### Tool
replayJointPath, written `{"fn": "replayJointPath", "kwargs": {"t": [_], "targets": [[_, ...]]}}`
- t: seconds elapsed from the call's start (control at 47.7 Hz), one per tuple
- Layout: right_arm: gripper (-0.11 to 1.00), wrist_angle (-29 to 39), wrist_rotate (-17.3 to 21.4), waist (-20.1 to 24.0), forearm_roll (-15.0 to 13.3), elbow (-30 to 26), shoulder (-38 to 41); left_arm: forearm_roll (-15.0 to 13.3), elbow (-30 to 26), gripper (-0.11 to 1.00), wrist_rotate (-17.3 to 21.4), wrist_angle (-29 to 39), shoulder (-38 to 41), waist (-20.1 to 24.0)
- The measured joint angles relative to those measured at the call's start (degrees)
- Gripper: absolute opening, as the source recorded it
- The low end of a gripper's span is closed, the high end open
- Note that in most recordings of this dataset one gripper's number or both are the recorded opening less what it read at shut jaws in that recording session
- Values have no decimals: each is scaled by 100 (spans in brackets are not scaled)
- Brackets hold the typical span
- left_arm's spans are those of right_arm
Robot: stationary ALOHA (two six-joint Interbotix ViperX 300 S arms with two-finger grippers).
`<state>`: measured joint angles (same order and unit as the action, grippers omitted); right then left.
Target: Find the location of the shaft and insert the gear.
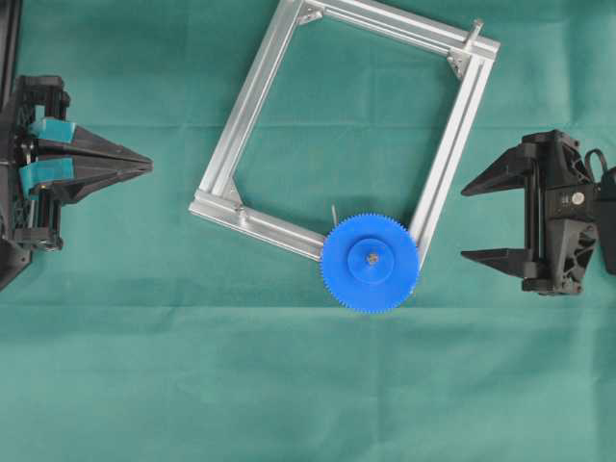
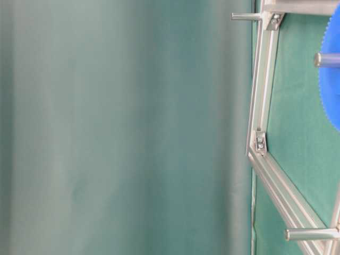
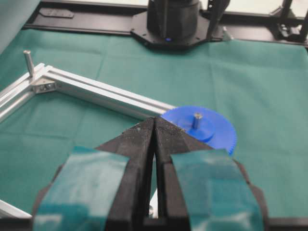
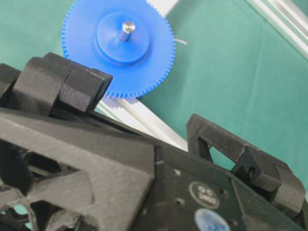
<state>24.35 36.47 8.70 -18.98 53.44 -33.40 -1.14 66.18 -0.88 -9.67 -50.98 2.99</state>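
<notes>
The right hand stands wide open with nothing between its 2 fingers, well clear of the frame on the right side of the worktop. The left hand sits on the far left, jaws pressed together and empty. And the gear is down on the shaft, at the frame's lower corner, with the silvery pin poking up through the blue hub. So the insertion looks done. What could spoil it? A careless sweep of the open right hand past the toothed rim could tilt the gear or lift it off the pin, or shove the light frame across the green cloth. No containers anywhere in view, so nothing to report inside any.
</notes>
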Motion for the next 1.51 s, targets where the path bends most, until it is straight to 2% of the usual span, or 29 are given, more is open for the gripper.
{"fn": "replayJointPath", "kwargs": {"t": [0.503, 1.508], "targets": [[90, 0, 0, 0, -88, 70, -79, -9, 0, 0, 0, 0, -9, 9], [90, -9, 0, 0, -88, 167, -88, -9, 0, 0, 0, 0, 0, 0]]}}
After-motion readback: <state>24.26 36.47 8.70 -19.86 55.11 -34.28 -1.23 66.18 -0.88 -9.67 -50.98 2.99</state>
